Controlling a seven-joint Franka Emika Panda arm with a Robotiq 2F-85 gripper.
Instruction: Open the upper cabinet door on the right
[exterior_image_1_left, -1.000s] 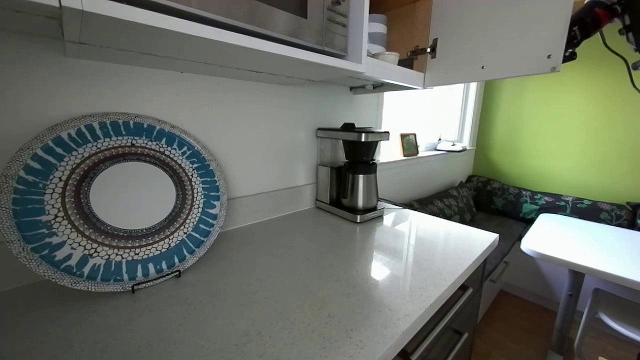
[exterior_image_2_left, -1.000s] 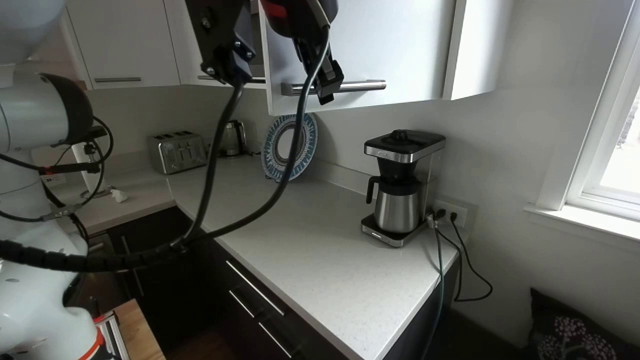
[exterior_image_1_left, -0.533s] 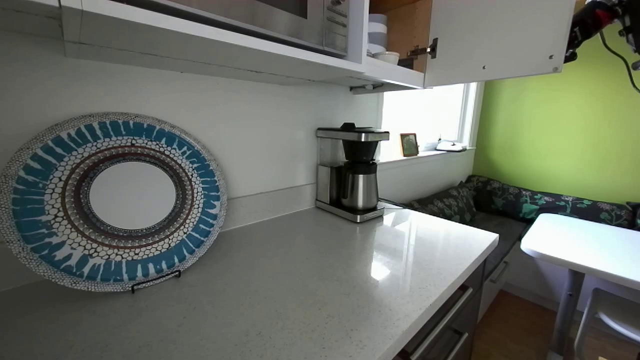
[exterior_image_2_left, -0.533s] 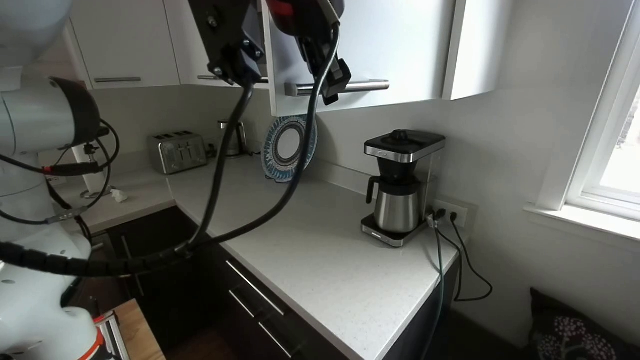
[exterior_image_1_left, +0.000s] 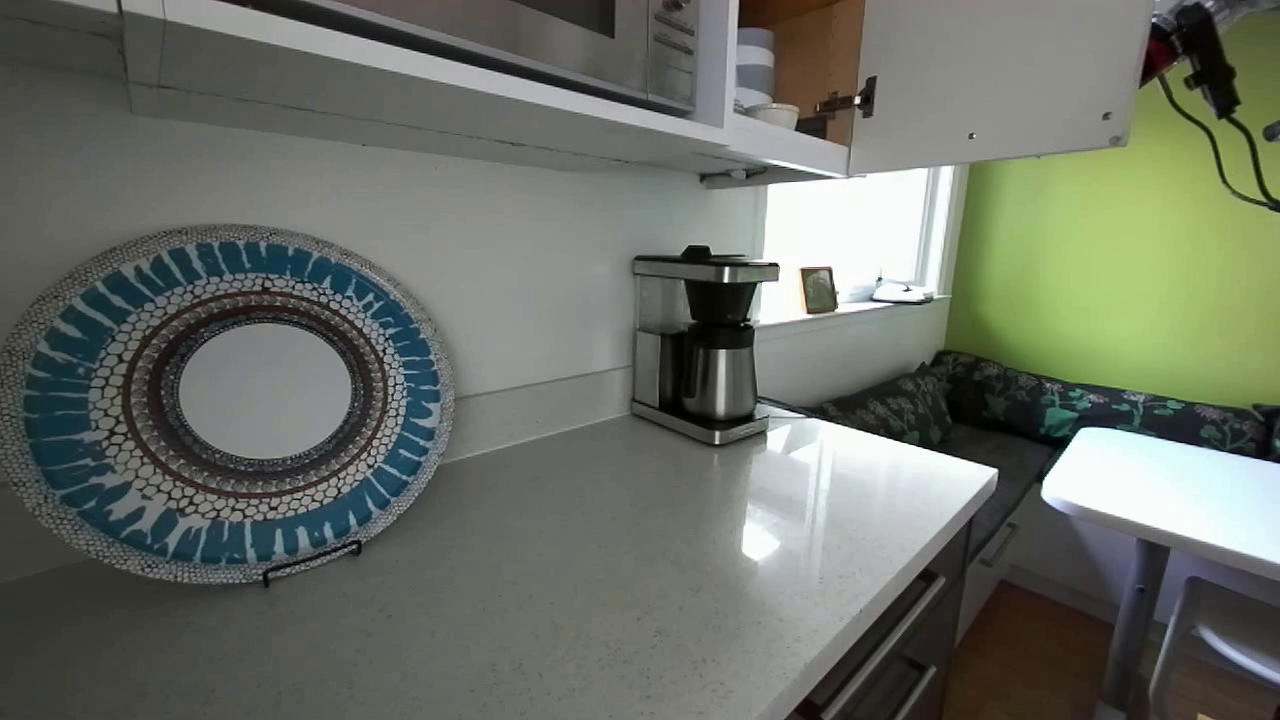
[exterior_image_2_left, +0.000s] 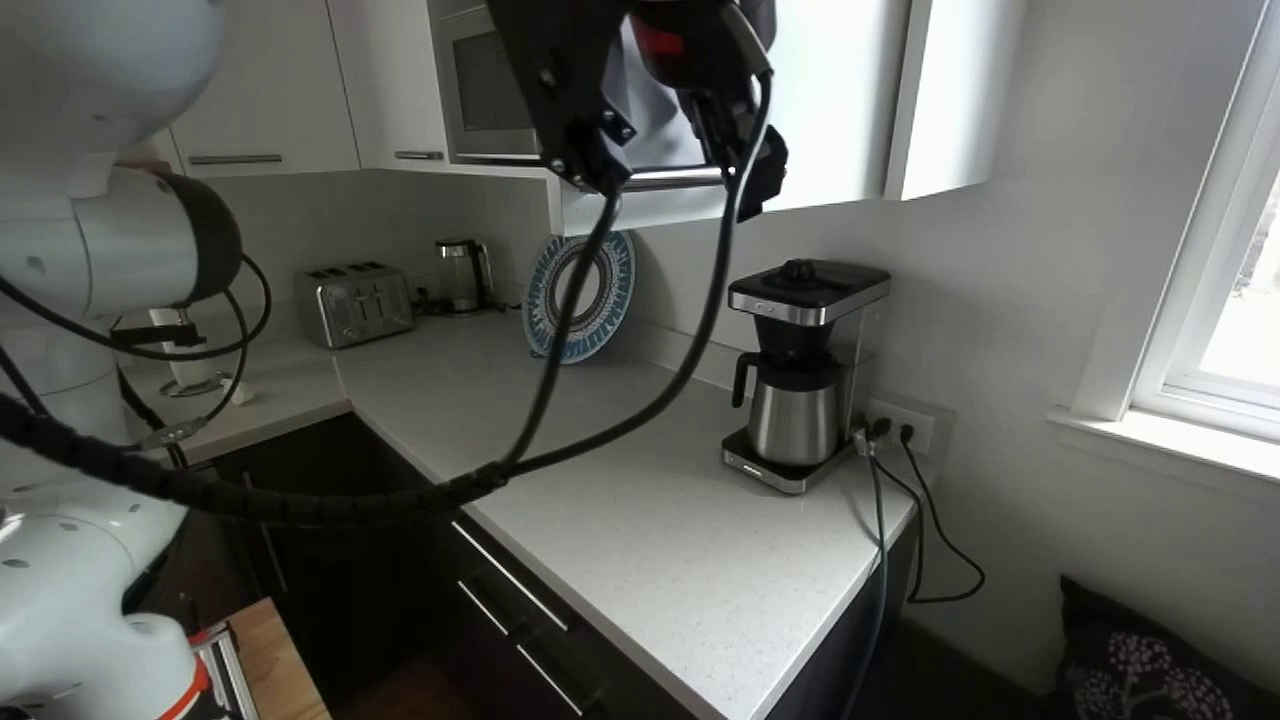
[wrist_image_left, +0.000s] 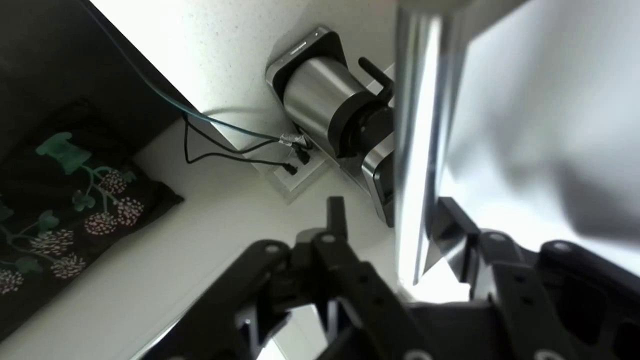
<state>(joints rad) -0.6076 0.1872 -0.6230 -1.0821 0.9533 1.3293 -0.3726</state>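
- Extending under the coffee maker (exterior_image_2_left: 795, 400) and well to its left, the countertop (exterior_image_2_left: 620, 480) is noted in both exterior views.
- In an exterior view, the white robot arm (exterior_image_2_left: 140, 250) is sited well left of the coffee maker and is partly cut off by the edge of view.
- The upper cabinet door (exterior_image_1_left: 1000, 80) is located above the coffee maker in both exterior views. It is found swung out on its hinge (exterior_image_1_left: 840, 103), with the brown wooden interior (exterior_image_1_left: 825, 50) exposed beside it.
- Above and left of the coffee maker, the microwave (exterior_image_2_left: 490, 85) is mounted.
- Left of the coffee maker, the decorated plate (exterior_image_1_left: 265, 390) is stood on edge in a black stand (exterior_image_1_left: 312, 563).
- Below and right of the coffee maker, a dark floral cushion (exterior_image_2_left: 1150, 650) is seen in an exterior view.
- The toaster (exterior_image_2_left: 355, 305) is placed well left of the coffee maker.
- Above the coffee maker in an exterior view, the gripper (wrist_image_left: 390, 207) is positioned at the door. In the wrist view its fingers (wrist_image_left: 336, 217) are parted.
- The door handle (wrist_image_left: 420, 140) is flanked by those fingers, with a gap shown on the side away from the door. Whether it is touched by the nearer finger cannot be told.
- A white bowl (exterior_image_1_left: 773, 116) is kept inside the interior, above the coffee maker.
- Two black plugs (wrist_image_left: 290, 169) are seated in a wall outlet (exterior_image_2_left: 924, 420) just beside the coffee maker.
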